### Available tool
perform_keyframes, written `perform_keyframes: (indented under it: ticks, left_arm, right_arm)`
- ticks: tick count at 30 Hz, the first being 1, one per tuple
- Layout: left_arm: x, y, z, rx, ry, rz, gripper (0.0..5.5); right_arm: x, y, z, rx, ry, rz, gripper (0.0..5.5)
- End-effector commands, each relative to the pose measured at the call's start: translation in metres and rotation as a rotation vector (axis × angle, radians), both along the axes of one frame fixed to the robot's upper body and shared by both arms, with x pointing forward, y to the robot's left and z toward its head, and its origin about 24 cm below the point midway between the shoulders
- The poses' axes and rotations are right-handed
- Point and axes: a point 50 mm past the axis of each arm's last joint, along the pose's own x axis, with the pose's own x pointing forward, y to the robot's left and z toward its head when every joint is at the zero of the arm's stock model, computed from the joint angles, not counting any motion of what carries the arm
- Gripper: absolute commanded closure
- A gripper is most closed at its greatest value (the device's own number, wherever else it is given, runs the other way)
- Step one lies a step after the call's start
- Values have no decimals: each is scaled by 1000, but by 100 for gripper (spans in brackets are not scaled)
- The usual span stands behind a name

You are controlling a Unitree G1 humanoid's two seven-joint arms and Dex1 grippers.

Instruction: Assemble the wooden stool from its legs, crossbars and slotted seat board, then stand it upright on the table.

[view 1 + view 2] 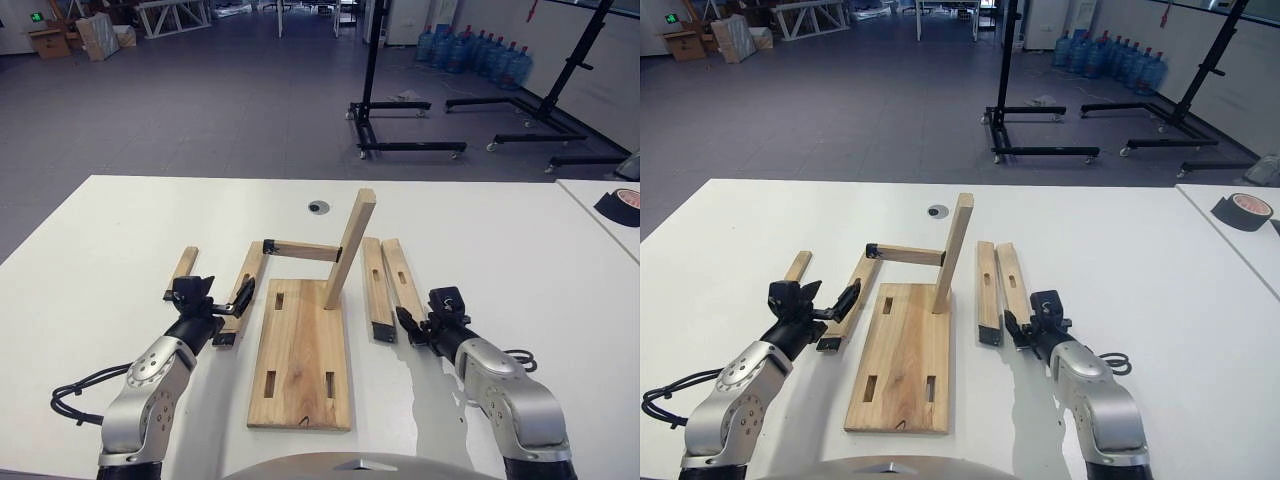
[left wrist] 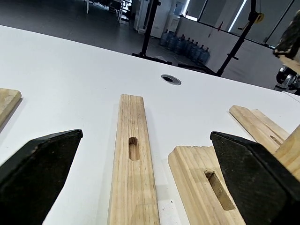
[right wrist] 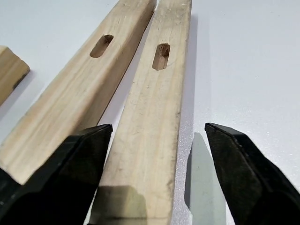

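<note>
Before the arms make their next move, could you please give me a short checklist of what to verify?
1. Left gripper open over the left leg: ok.
2. Right gripper open around the rightmost leg: ok.
3. Upright leg standing in the seat board: ok.
4. Crossbar fully seated in the upright leg: cannot tell.
5. All legs fitted: not ok; three lie flat on the table.

Black wheeled stands (image 1: pixel 410 147) are sitting on grey floor (image 1: pixel 200 100); blue water bottles (image 1: pixel 480 50) are lining the far wall.
</note>
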Motion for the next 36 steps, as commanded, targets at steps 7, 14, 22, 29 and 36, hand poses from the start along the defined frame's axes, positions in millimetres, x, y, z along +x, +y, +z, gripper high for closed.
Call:
perform_keyframes:
  ticks: [7,14,22,29,36]
  left_arm:
    - [2,-3,1,7,6,6,49]
    - [4,-2,4,-5,-25,10,49]
    - [-1,-12,43,-335,-238,-220,49]
    - [-40,-22,85,-806,-304,-764,49]
    - [-38,-34,81,-863,-212,-834,49]
  right_arm:
    - [-1,-4,-5,-44,32,0,348]
    - [24,-21,16,-40,-115,-72,348]
    - [58,-14,132,492,-641,335,348]
    - [1,18,130,848,-389,937,348]
    - [-15,44,87,921,-128,1063,348]
